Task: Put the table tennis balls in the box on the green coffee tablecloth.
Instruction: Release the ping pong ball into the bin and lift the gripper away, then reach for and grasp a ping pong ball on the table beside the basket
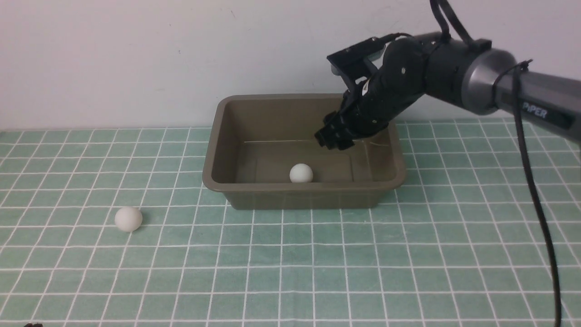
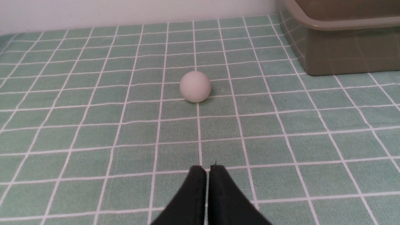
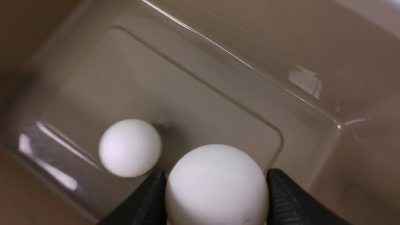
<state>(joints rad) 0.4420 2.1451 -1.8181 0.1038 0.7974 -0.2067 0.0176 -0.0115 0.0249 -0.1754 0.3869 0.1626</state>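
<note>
The olive-brown box (image 1: 218,136) stands on the green checked tablecloth (image 1: 408,254). One white table tennis ball (image 1: 301,173) lies on the box floor near its front wall; it also shows in the right wrist view (image 3: 130,148). My right gripper (image 1: 333,136) hangs over the box interior, shut on a second ball (image 3: 217,185) held between its two black fingers. A third ball (image 1: 128,219) lies on the cloth to the left of the box. In the left wrist view this ball (image 2: 195,86) sits ahead of my left gripper (image 2: 208,170), which is shut and empty, low over the cloth.
A pale wall (image 1: 136,54) rises right behind the box. The box's corner (image 2: 340,37) shows in the left wrist view. A black cable (image 1: 535,195) hangs from the right arm.
</note>
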